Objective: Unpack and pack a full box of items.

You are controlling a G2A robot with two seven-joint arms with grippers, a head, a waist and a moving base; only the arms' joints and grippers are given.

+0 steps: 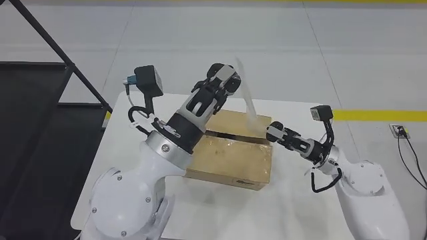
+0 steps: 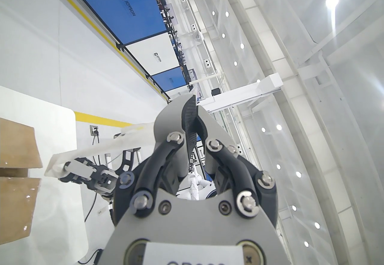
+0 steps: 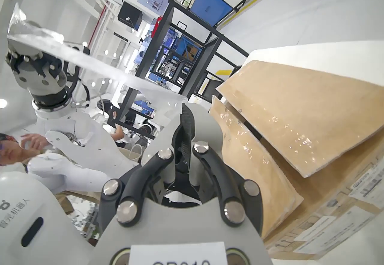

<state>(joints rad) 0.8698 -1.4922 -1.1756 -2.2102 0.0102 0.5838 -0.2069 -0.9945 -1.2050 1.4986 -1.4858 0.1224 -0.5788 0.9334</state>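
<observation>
A brown cardboard box lies on the white table, its top flaps parted along a dark seam. A long strip of clear tape stretches through the air above the box's far right corner. My left gripper is raised high over the box's far edge, shut on the strip's upper end. My right gripper sits low at the box's right edge, shut on the lower end. In the right wrist view the tape runs up to the left gripper, with the box beside it.
A black metal rack stands off the table's left side. Printed labels are stuck on the box's side wall. Bare table lies in front of the box and to its right. Grey floor with a yellow line lies beyond.
</observation>
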